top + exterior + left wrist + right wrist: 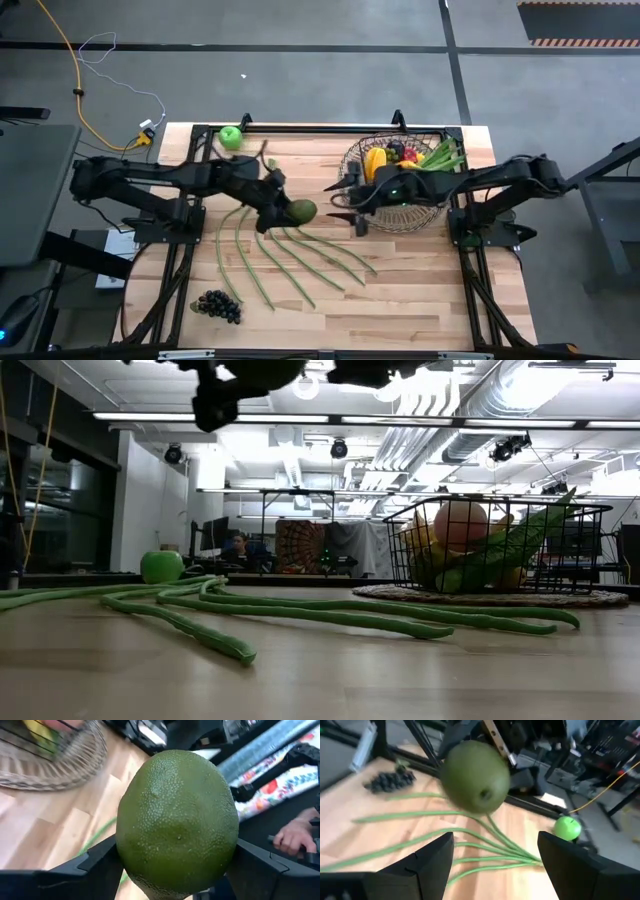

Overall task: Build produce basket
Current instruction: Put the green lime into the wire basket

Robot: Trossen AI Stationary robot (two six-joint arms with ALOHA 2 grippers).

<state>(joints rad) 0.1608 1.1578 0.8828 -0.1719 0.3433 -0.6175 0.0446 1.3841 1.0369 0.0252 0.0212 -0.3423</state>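
Observation:
A green pebbled avocado [177,820] sits in my left gripper [287,209] above the table's middle; the right wrist view shows the avocado [476,777] in the air. My right gripper [338,201] hovers open just right of the avocado [302,211], at the basket's left side. The wire basket [432,212] stands on a woven mat and holds a pepper, greens and other fruit. Long green beans [285,258] lie fanned on the table, dark grapes [217,305] near the front edge, a green apple [231,137] at the far edge. My left gripper pinches the avocado between its two fingers [95,865], which sit on its opposite flanks [125,855]. The avocado is lifted clear of the table and sticks out beyond the fingertips toward the right gripper.
The basket [500,545] with its mat [490,597] fills the far right corner. Beans [300,610] sprawl across the middle, the apple [161,566] stands behind them. A person's hand [292,837] shows beyond the table. Bare wood lies at the near right.

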